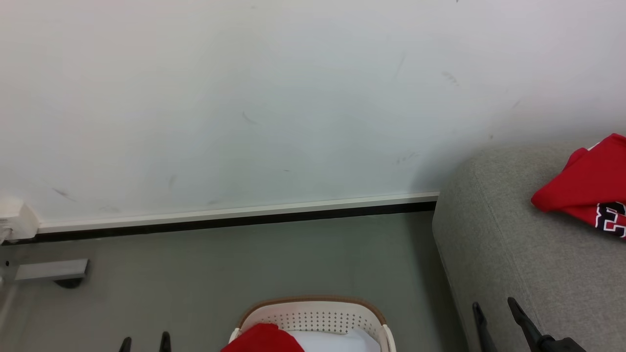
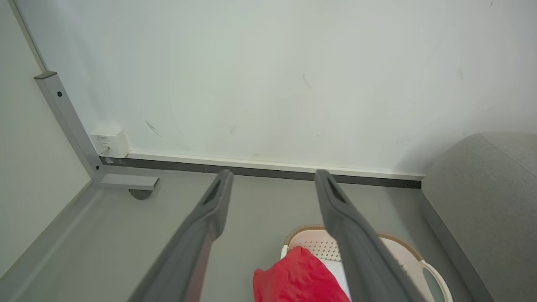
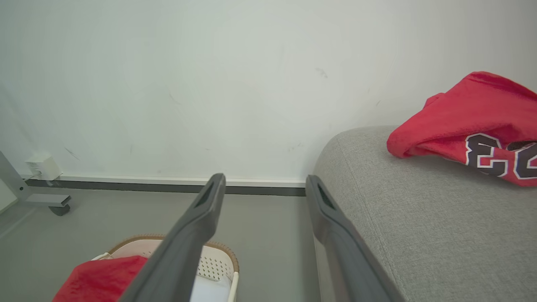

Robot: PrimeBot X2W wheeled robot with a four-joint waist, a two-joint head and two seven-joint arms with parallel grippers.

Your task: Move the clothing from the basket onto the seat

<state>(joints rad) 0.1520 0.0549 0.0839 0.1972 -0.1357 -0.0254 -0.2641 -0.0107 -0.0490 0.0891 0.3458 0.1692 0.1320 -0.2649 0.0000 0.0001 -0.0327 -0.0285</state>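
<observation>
- At the bottom centre of the head view, the basket point(image 1: 315, 318) sits on the grey floor point(image 1: 293, 264). Only its far brown rim and holey wall make it into frame.
- Inside it, toward the lower left, there's a plain red garment point(image 1: 264, 338) bunched up in a heap, with a white cloth point(image 1: 342, 341) lying flat right beside it.
- Over at the right edge, the jersey point(image 1: 587, 188) lies crumpled on top of the seat point(image 1: 508, 254), well apart from the basket. Part of the black-and-white number peeks out at its lower right.
- The left gripper point(image 1: 145, 338) is just two fingertips poking up at the lower left, left of the basket. In the left wrist view its fingers are spread wide apart with nothing between them, and the basket and red heap sit below, at the bottom of that view.
- The right gripper point(image 1: 493, 303) is at the lower right, held in the air in front of the seat's left side. Its fingers are spread wide too, and it isn't holding anything.
- Behind it all is a scuffed white wall point(image 1: 244, 98) with a pale skirting strip point(image 1: 234, 214) along the floor. At the far left there's a metal foot point(image 1: 51, 270) and a small white box point(image 1: 17, 220).
</observation>
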